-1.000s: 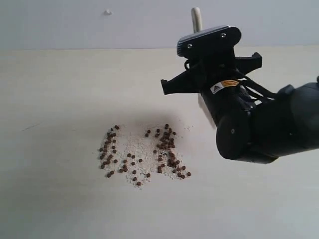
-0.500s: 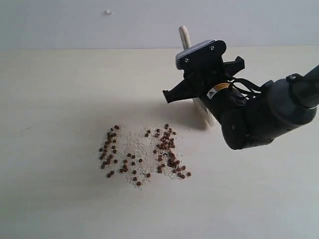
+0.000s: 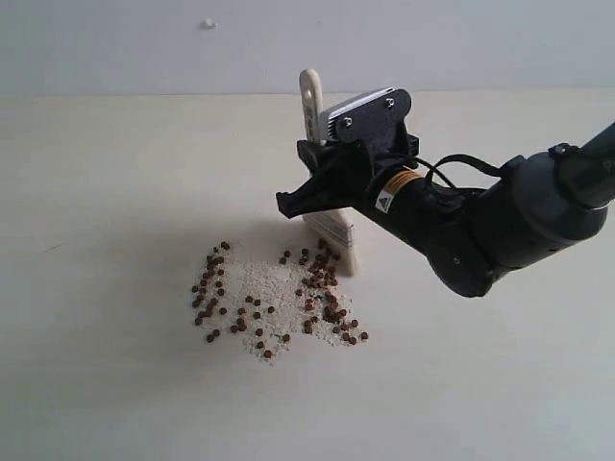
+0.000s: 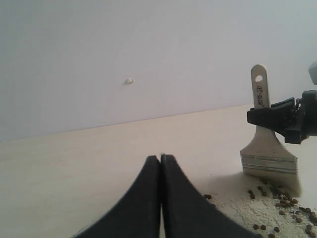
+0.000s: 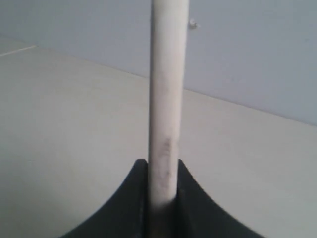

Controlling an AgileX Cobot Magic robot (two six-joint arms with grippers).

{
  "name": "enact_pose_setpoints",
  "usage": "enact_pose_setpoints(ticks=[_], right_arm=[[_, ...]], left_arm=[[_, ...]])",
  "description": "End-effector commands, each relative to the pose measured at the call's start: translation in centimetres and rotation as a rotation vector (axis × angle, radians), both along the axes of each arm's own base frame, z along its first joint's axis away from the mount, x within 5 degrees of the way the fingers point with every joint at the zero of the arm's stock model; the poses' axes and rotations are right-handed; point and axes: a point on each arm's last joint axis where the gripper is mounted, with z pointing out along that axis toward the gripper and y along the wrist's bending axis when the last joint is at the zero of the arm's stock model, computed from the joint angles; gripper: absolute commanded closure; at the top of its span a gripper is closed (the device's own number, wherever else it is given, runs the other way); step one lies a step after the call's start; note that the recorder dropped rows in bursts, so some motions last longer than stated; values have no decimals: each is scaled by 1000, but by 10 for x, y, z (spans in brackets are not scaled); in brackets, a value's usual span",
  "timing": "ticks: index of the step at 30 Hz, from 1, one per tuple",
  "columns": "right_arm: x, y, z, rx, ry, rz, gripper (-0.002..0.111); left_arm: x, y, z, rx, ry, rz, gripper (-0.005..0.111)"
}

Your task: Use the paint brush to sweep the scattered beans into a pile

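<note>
Tabletop point(image 3: 115, 173): pale beige, matte, broad and flat.
Wall point(image 3: 115, 48): plain grey-white, behind tabletop's far edge.
Speck point(image 3: 207, 23): small, white, on wall.
Powder point(image 3: 261, 279): whitish, spread thin on tabletop.

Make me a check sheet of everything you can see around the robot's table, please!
Surface: pale, smooth table.
Job's things: beans spread in a loose patch, not heaped yet; paint brush roughly upright, bristles down at the patch's edge.
Clutter: whitish powder among the beans; nothing else seen.
Grippers: right gripper shut on the paint brush's handle; left gripper shut, holding nothing.
Cables: black cable looping at the right arm's wrist.
Surroundings: plain pale wall with a small white speck.
</note>
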Motion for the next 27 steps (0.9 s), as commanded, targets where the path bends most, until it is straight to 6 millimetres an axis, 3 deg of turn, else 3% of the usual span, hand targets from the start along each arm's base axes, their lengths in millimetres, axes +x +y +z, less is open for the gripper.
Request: enact_pose_setpoints(ticks=[1, 8, 17, 23, 27], right_arm=[[-4, 6, 0, 41, 34, 83, 108], [-12, 15, 10, 35, -17, 222, 108], [-7, 2, 58, 41, -105, 71, 108], [-8, -26, 63, -113, 5, -165, 108], [-27, -42, 58, -161, 27, -311, 108]], left_arm=[[-1, 0, -1, 3, 1, -7, 107], [-1, 0, -1, 3, 1, -7, 107], [-1, 0, -1, 3, 1, -7, 107], [-1, 0, -1, 3, 1, -7, 107], [-1, 0, -1, 3, 1, -7, 107]])
